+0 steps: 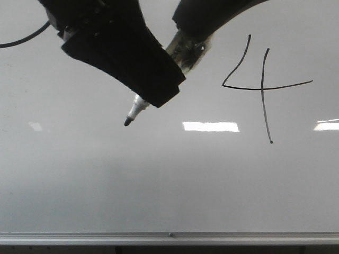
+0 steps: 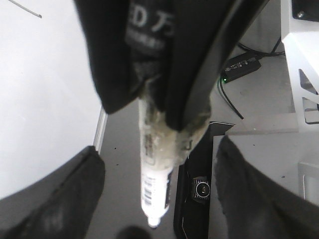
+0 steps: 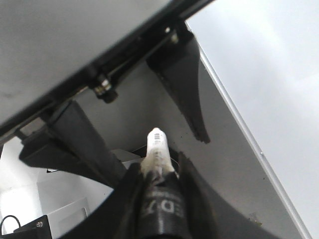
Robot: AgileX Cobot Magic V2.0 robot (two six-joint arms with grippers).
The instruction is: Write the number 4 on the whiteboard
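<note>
Whiteboard: glossy pale grey-white whiteboard (image 1: 106, 180) with silver lower rail fills the front view.
Number 4: thin black hand-drawn number 4 (image 1: 263, 86), upper right of board.
Right gripper: right gripper (image 3: 158, 172) pinching a white black-tipped marker (image 1: 135, 111).
Left gripper: left gripper (image 2: 154, 199) spread wide.
Marker tip: well out in front of the board, well left of the figure.

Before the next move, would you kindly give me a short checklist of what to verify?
1. Number 4 complete, with slant, bar and vertical: ok.
2. Marker clear of the figure, off to its left: ok.
3. Marker tip lifted off the whiteboard: ok.
4. Right gripper firmly shut on the marker: ok.
5. Left gripper open, fingers spread either side of the marker's tip end: ok.
6. Marker capped: not ok, tip bare.
</note>
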